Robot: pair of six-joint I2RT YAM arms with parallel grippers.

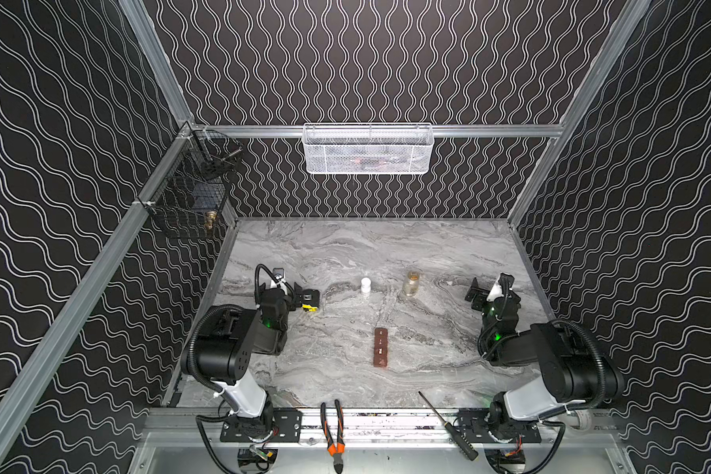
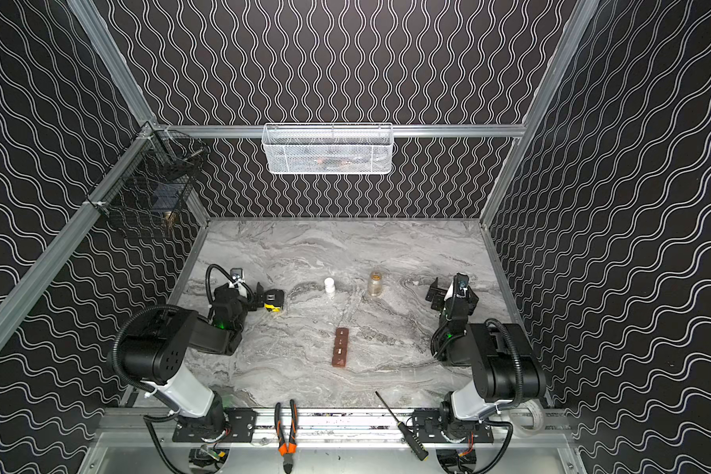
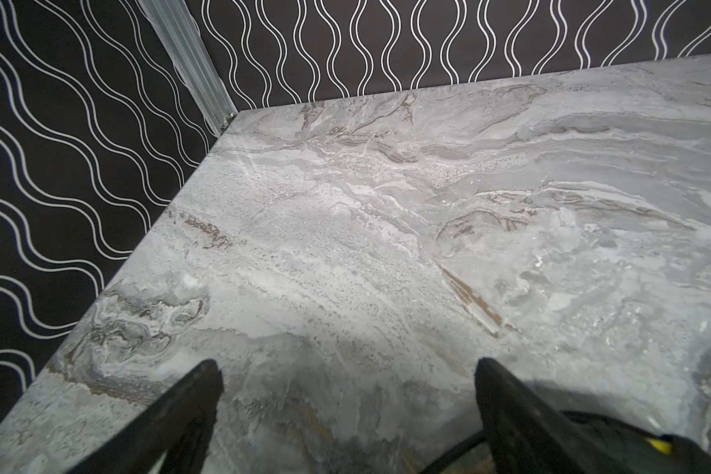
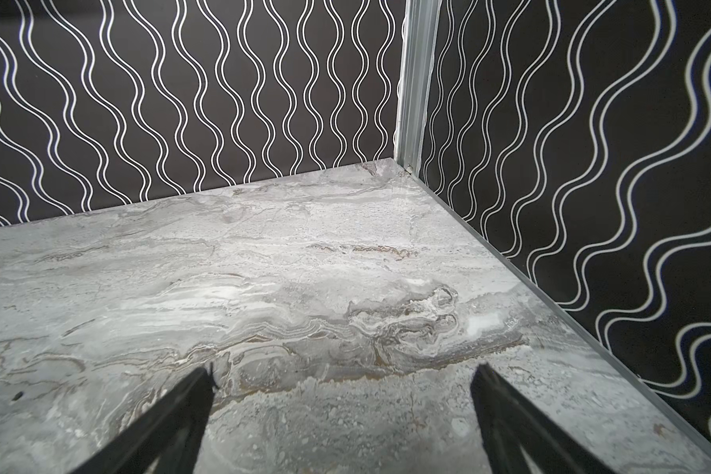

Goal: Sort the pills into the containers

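The containers (image 1: 380, 346) (image 2: 340, 346), a dark reddish-brown strip of four joined lidded compartments, lie near the middle of the marble table in both top views, lids down. Behind them stand a small white bottle (image 1: 365, 284) (image 2: 329, 285) and a clear amber-tinted jar (image 1: 411, 283) (image 2: 375, 283). No loose pills show; the pills are hidden. My left gripper (image 1: 306, 298) (image 2: 270, 298) (image 3: 345, 365) rests open at the left, well apart from the strip. My right gripper (image 1: 476, 294) (image 2: 436, 294) (image 4: 344, 369) is open at the right. Both wrist views show marble between the fingers, the left one also a black cord.
Orange-handled pliers (image 1: 332, 431) and a black screwdriver (image 1: 448, 424) lie on the front rail. A white mesh basket (image 1: 367, 148) hangs on the back wall, and a black wire basket (image 1: 189, 184) hangs at the left corner. Patterned walls close in three sides.
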